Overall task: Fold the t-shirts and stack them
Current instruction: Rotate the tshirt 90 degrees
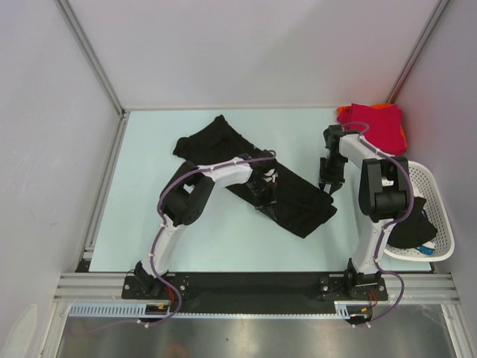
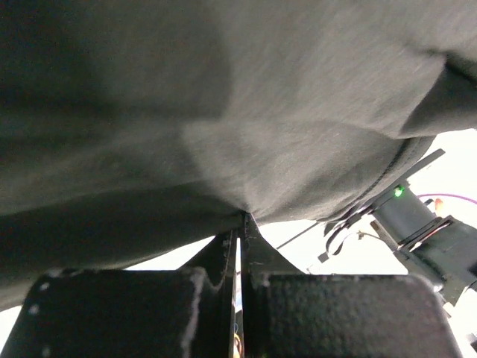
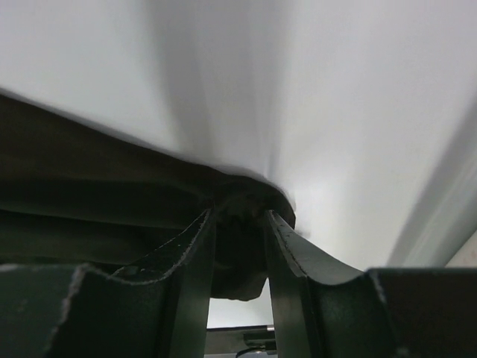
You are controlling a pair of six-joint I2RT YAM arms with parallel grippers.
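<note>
Lifting now would not go level: left jaws pinched fully shut on the black t-shirt (image 1: 298, 207), right jaws part-open at its bunched edge, not gripping it.

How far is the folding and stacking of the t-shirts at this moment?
Seemingly done: a crimson shirt lies on an orange shirt in the far right corner. In hand: the black t-shirt lies rumpled on the table, pinched by the left gripper. Left: fold it, stack it, then deal with the dark cloth in the white basket.
</note>
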